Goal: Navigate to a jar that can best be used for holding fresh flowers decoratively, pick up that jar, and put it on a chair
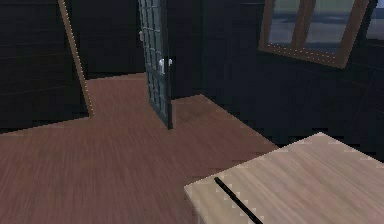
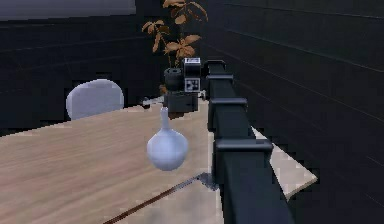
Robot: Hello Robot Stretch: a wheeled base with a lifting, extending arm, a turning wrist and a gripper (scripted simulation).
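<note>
A pale blue vase (image 2: 167, 146) with a round body and a thin neck shows in the arm side view over a light wooden table (image 2: 70, 165). Its neck reaches up to the gripper (image 2: 153, 101) at the far end of the dark arm (image 2: 235, 140). The tabletop lies right behind the vase, so I cannot tell whether the gripper holds it. A white chair back (image 2: 95, 98) rises behind the table's far edge, left of the gripper.
A potted plant with brown leaves (image 2: 176, 38) stands beyond the gripper against dark walls. In the forward view a wooden table corner (image 1: 300, 185) fills the lower right. Bare wood floor (image 1: 110, 150) leads to a dark door (image 1: 153, 60). A framed window (image 1: 318, 25) hangs upper right.
</note>
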